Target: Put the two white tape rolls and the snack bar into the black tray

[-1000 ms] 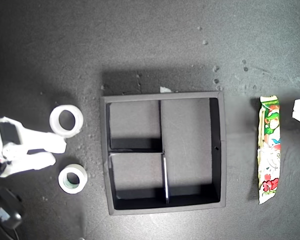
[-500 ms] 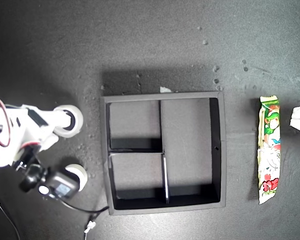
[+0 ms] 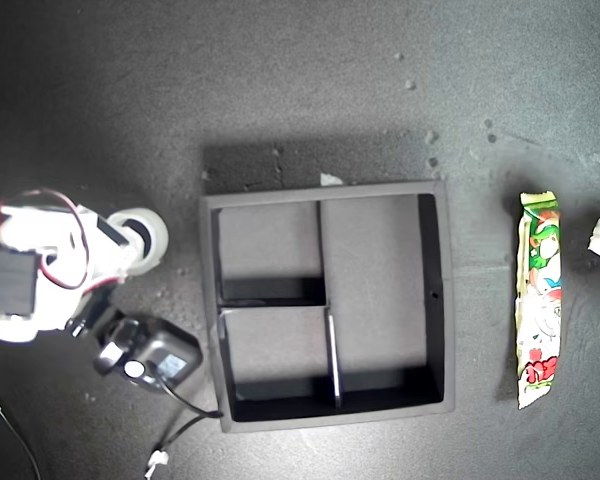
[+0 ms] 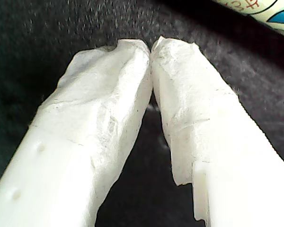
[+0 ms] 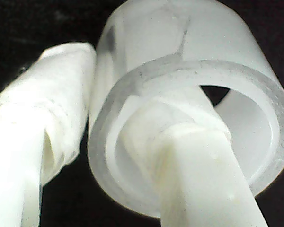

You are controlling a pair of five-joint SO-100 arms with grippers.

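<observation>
My second pincer (image 5: 109, 142) grips the wider white tape roll (image 3: 142, 238) at the exterior view's left, one finger through its hole. It looks light and stiff. The black tray (image 3: 435, 300) sits mid-surface. The snack bar (image 3: 538, 300) lies right, near my clenched first pincer (image 4: 150, 47).

We seem to be at a hobby or lab robotics bench: a dark grey, speckled, matte tabletop (image 3: 300, 90), a white 3D-printed plastic arm (image 3: 40, 265) with exposed red wiring (image 3: 50, 235), and a small black camera module with its cable (image 3: 150, 360).
</observation>
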